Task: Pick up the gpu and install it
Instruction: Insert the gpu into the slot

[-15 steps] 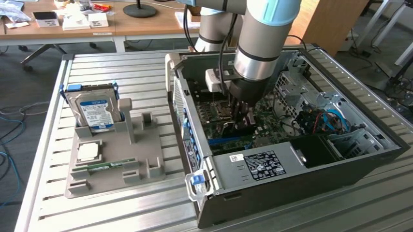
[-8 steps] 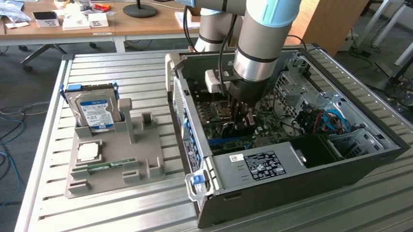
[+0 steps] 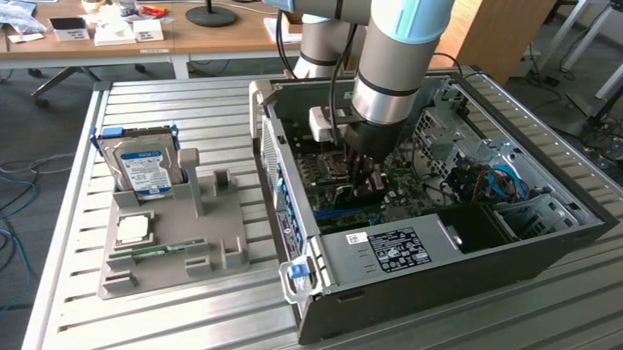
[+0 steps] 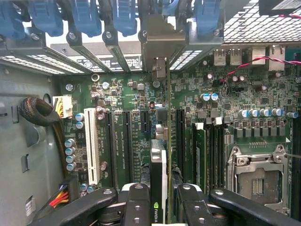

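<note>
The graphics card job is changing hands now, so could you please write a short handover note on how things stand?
Gripper: jaws shut on the graphics card, held edge-on.
Position: inside the open computer case, above the motherboard, card in line with the expansion slots; metal bracket at the rear wall.
Done: card picked up and brought in.
Left: whether it is fully seated cannot be told.
Hard drive stands in the grey holder.

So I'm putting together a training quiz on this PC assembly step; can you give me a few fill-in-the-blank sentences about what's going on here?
1. The end effector grips the thin dark graphics card inside the open ____ computer case.
2. The boxy silver hard drive with a blue-white label stands upright in the grey ____ holder.
3. In the wrist view, the card stands edge-on over the ____ motherboard.

Missing words: black; plastic; green
</note>
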Controlling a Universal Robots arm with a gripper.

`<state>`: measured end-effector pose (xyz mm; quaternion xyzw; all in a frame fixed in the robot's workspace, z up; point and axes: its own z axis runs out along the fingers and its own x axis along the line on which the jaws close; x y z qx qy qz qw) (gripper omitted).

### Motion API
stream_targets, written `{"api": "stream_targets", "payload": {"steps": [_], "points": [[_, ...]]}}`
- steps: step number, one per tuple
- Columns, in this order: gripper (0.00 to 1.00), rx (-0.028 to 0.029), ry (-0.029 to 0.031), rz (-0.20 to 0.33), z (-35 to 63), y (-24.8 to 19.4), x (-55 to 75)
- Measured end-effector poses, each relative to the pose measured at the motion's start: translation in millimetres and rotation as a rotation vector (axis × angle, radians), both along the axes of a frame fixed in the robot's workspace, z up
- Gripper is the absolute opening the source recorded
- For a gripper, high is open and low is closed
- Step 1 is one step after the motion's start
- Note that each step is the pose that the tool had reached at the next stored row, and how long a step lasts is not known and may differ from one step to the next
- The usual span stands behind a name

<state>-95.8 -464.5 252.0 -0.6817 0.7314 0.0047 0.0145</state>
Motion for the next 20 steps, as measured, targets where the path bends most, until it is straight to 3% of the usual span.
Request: {"api": "stream_targets", "payload": {"steps": [7,20], "points": [[0.27,-0.0005,0.0003,0.0,-2.0,-0.1,-0.4],[0.27,0.0047,0.0002,0.0,-4.4,0.0,-2.3]]}}
